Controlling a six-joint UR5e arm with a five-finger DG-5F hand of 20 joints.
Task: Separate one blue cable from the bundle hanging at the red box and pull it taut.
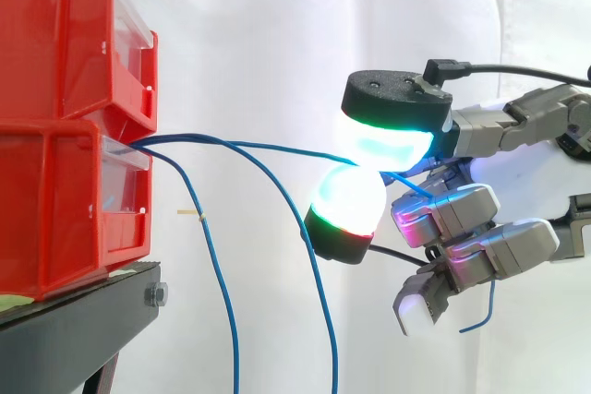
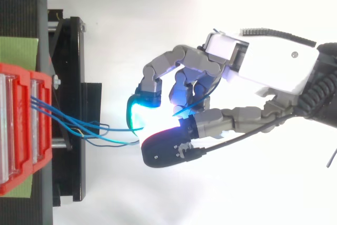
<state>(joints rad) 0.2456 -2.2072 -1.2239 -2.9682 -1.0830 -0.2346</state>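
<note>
bins (image 1: 55, 136): red, two stacked.
stand (image 1: 83, 320): black, under the bins.
hand (image 2: 263, 67): right of the bins, level with their seam.
fingers (image 1: 397, 108): two glowing pads clamped on one cable (image 1: 305, 150).
cable: blue, nearly straight from the bins' seam to the pinch.
bundle (image 1: 222, 283): other blue cables drooping from that seam.
</note>
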